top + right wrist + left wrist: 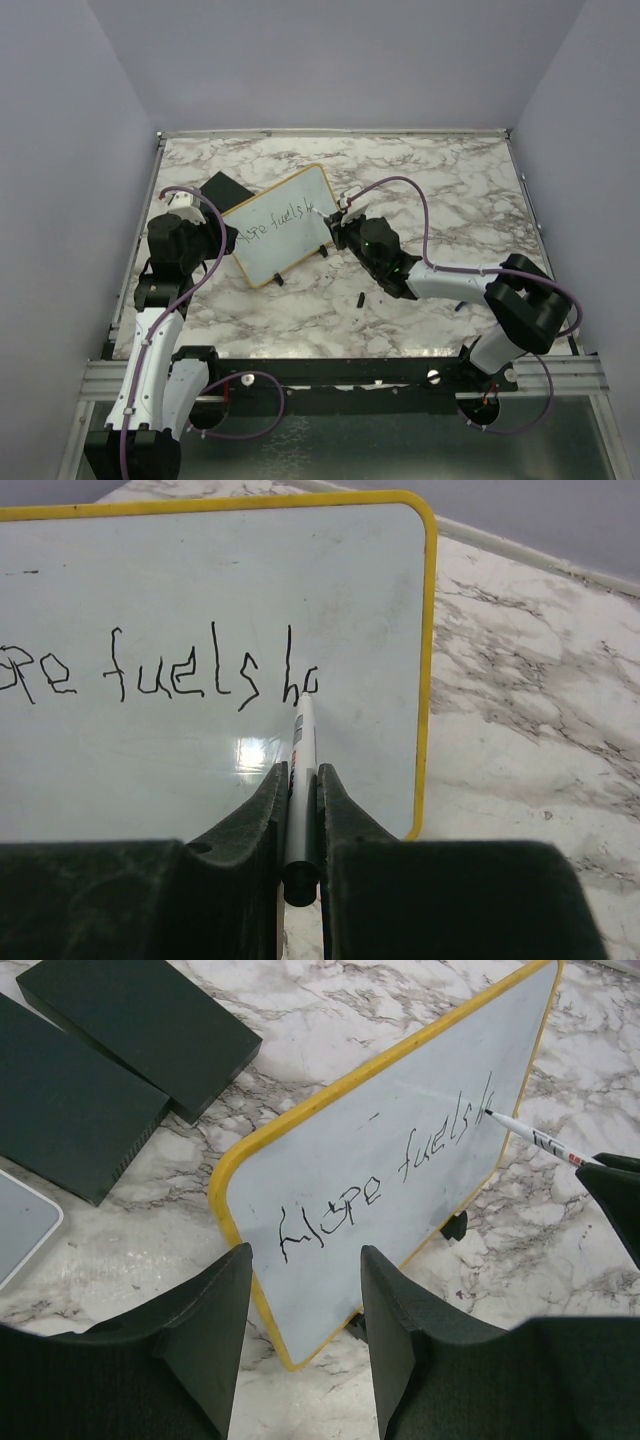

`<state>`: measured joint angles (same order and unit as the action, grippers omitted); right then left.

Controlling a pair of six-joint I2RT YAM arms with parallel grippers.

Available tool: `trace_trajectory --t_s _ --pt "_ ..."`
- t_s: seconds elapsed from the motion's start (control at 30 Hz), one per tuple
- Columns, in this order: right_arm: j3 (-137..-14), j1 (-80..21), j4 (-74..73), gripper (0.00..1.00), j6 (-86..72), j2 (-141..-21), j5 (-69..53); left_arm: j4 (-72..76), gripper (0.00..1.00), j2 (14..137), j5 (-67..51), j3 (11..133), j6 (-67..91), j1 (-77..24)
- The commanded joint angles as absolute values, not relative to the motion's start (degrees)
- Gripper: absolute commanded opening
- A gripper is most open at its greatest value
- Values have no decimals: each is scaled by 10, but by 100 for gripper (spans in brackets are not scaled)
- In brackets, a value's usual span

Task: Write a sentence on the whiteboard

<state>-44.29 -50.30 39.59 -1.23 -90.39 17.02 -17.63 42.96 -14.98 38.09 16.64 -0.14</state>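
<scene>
1. The whiteboard (280, 238) stands tilted on its little black feet, left of the middle of the marble worktop (450, 190).
2. The sentence (285, 228) runs in one line across it and reads "Hope fuels ho".
3. The right hand (300, 775) is closed tight on a white marker (303, 740), whose tip touches the board at the last letter.
4. The left hand (305, 1260) is about half open and empty, in the air by the board's left end.
5. Two flat black blocks (140, 1030) lie beyond the board's left end.
</scene>
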Motion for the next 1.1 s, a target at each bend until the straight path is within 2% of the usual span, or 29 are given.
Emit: trace_trajectory --t_s 0.0,1.07 --pt "-427 -507 374 1 -16 -906 161 -167 50 424 -160 376 166 -5" --pt "-440 -507 384 0 -7 -902 218 -167 50 421 -159 374 167 -5"
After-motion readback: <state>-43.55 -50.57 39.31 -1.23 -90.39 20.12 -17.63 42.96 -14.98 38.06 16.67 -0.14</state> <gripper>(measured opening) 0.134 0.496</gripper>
